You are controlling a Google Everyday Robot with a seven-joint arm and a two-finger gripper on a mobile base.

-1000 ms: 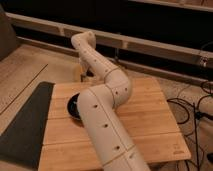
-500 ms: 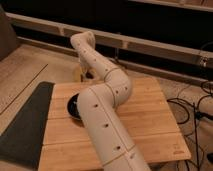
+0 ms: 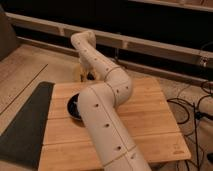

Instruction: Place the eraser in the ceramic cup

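Note:
My white arm reaches from the bottom of the camera view across the wooden table [image 3: 150, 115] to its far left edge. The gripper [image 3: 85, 74] is at the arm's end, pointing down, mostly hidden behind the wrist. A small pale cream-yellow shape, apparently the ceramic cup [image 3: 78, 73], shows right beside the gripper at the table's far edge. The eraser is not in view. A wide shallow black bowl [image 3: 73, 106] sits on the table's left side, partly hidden by the arm.
A dark mat [image 3: 25, 125] lies on the floor left of the table. Black cables [image 3: 196, 107] run on the floor at the right. A low ledge and dark wall [image 3: 150, 47] stand behind the table.

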